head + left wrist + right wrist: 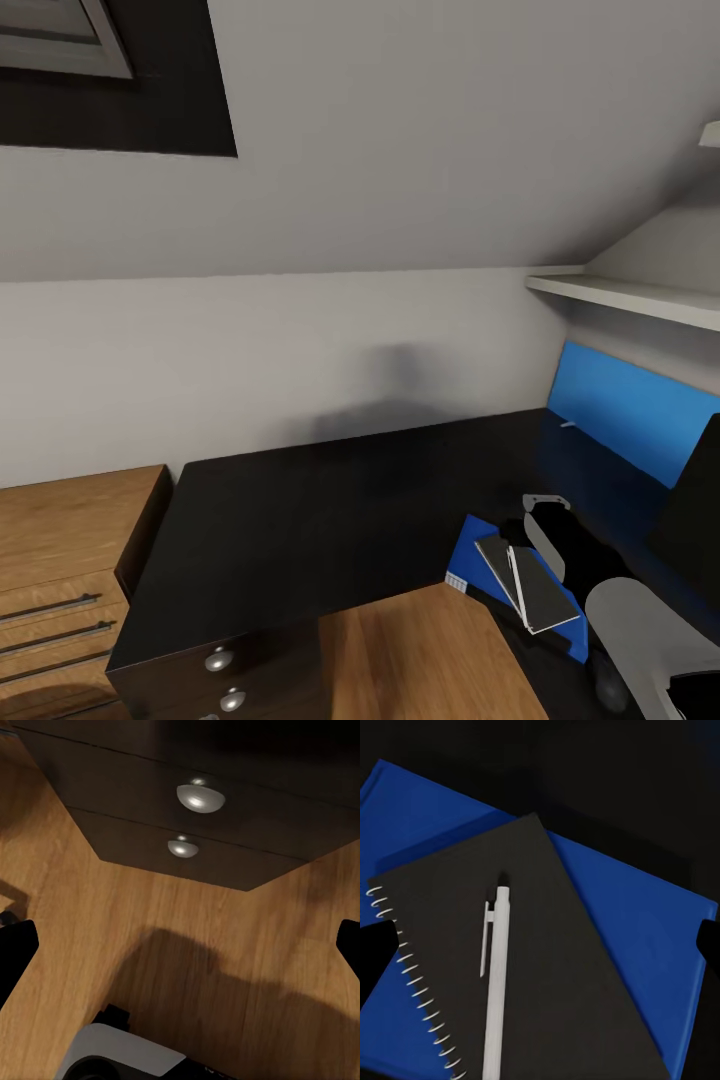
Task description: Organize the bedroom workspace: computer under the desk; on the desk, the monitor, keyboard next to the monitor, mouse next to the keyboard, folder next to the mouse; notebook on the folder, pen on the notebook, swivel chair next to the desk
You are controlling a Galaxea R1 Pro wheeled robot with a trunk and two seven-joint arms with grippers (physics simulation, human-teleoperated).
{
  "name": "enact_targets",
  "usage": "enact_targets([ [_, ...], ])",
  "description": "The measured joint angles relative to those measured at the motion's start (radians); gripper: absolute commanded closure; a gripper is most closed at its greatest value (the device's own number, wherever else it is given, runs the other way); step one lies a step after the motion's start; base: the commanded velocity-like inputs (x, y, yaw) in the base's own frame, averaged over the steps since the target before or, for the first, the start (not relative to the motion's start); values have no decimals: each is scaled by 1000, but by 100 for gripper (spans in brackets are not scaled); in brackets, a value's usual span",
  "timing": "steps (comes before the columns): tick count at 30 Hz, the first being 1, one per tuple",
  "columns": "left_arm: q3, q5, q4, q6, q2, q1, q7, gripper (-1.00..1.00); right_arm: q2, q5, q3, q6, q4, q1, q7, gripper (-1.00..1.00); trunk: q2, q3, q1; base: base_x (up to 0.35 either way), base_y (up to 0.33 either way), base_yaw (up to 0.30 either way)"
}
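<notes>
Right gripper [545,525]: seen from the head, it hangs just above the stack at the near right part of the desk; it grasps nothing, and its jaws seem spread.
Desk [330,500]: long black top, most of it bare, with the blue back panel [630,410] at the far right.
Folder [470,555]: flat on the desk near its front edge, blue, partly covered by the notebook [540,590].
Pen [518,585]: a thin white line on the notebook (small from this camera).
Monitor [695,500]: a dark shape at the right border, probably the screen standing on the desk.
Oak chest of drawers: at the left, beside the end of the desk.
Left gripper [180,945]: in the left wrist view, two dark fingertips stand far apart at the two borders, so it is released and empty.
Drawers [210,817]: dark fronts with two round silver knobs [200,796], above the wooden floor [225,967].
Right wrist view: the pen [496,982] lies along the notebook [555,967] near its spiral side, and the notebook sits turned on the folder [645,937]; the dark fingertips [375,952] are wide apart, touching nothing.
Step in hand: I judge the stacking part is complete, pen just put down.
Next move: lift the right arm straight up, without brushing the pen, then attend to the chair (its place I cannot tell).
</notes>
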Motion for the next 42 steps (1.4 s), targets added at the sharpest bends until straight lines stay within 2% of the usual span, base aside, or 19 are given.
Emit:
enact_targets([
  [11, 0, 0, 0, 0, 0, 0, 0, -100, 1, -1, 1, 1, -6, 0, 3, -100, 0, 0, 0, 0, 0, 0],
  [14, 0, 0, 0, 0, 0, 0, 0, -100, 6, -6, 2, 10, -46, 0, 14, -100, 0, 0, 0, 0, 0, 0],
  [26, -1, 0, 1, 0, -1, 0, 0, -100, 70, -9, 1, 17, -120, 16, 17, -100, 0, 0, 0, 0, 0, 0],
  [28, -1, 0, 1, 0, -1, 0, 0, -100, 88, -9, 1, 17, -152, 32, 17, -100, 0, 0, 0, 0, 0, 0],
  [29, -2, 0, 4, 0, -1, 0, 0, -100, 109, -10, 2, 17, -206, 68, 16, -100, 0, 0, 0, 0, 0, 0],
  [30, -2, -1, 8, 0, -1, 0, 0, -100, 119, -8, 3, 18, -237, 90, 15, -100, 0, 0, 0, 0, 0, 0],
  [31, -2, -1, 8, 0, -1, 0, 0, -100, 119, -6, 3, 18, -238, 90, 15, -100, 0, 0, 0, 0, 0, 0],
  [33, -3, -1, 16, 0, -2, 0, 0, -100, 140, -6, 4, 20, -300, 127, 13, -100, 0, 0, 0, 0, 0, 0],
  [38, -2, -1, 22, 0, -2, 0, 0, -100, 169, -4, 5, 34, -390, 180, 12, -100, 0, 0, 0, 0, 0, 0],
  [42, -2, -2, 23, 0, -2, 0, 0, -100, 180, -6, 6, 40, -448, 210, 11, -100, 0, 0, 0, 0, 0, 0],
])
